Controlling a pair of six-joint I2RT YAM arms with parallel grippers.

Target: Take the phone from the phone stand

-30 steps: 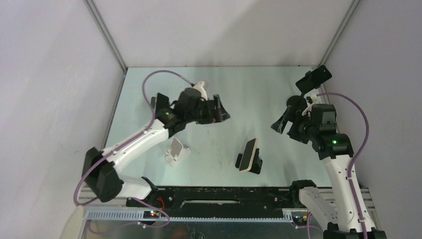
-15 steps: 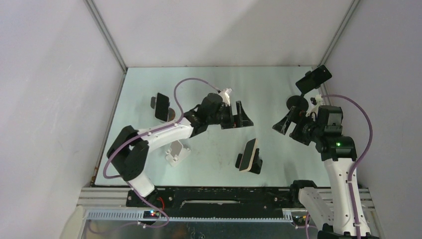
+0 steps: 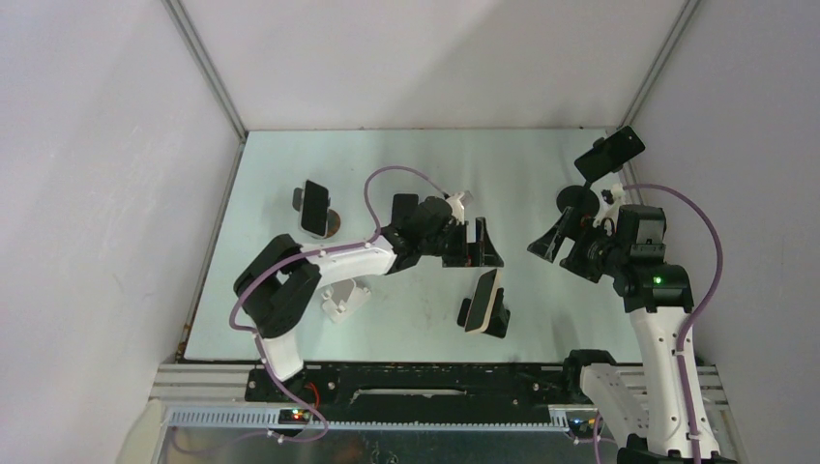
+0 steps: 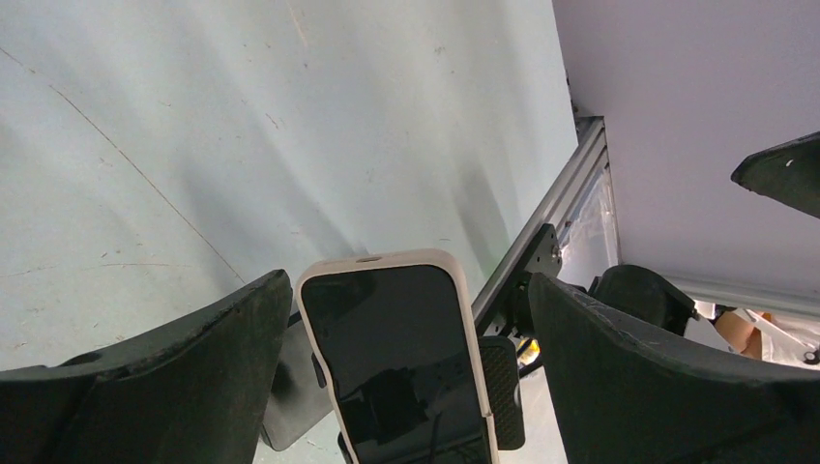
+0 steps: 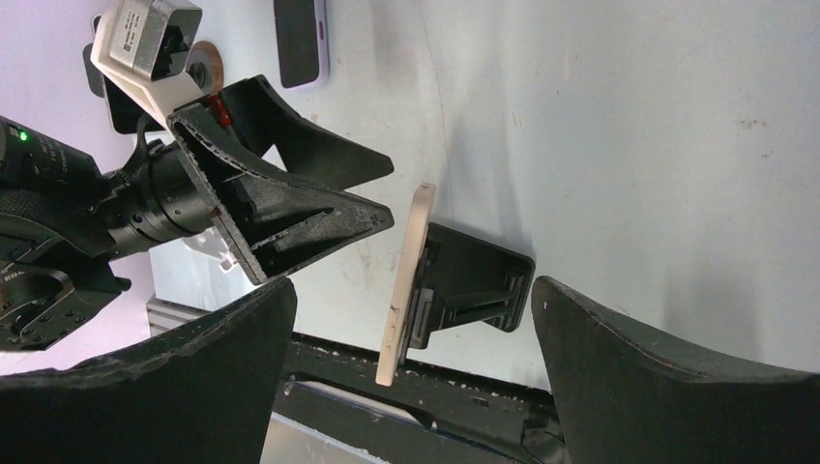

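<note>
Straddling the phone [image 4: 396, 367] from above, the L pincer [image 3: 476, 248] is spread as wide as it goes w/ nothing in it: dark fingers [image 4: 155, 387] sit either side of the phone's top edge, not touching it as far as the wrist view shows. Phone sits in the black stand [image 5: 476, 282] near the middle-front of the tabletop [image 3: 406, 164], leaning back, w/ its lower part caught in the stand's side clamps. R pincer [image 3: 553, 237] is also wide open & empty, well apart off to the side, pointed toward the phone. Handling, my guess: phone = stiff flat slab of moderate weight, w/ a glossy black glass front that'd be slippery & crack-prone. Its cream rim looks matte & a bit grippy, w/ rounded corners, so the best hold is across the two long edges near the top, pads on the rim, not the glass. Stand looks like hard black plastic, blocky w/ a ribbed back, prob. light. It may lift or tip w/ the phone if the clamps bite, so pull up along the lean; R could pin the stand. Tabletop is pale, smooth, faintly scratched.
</note>
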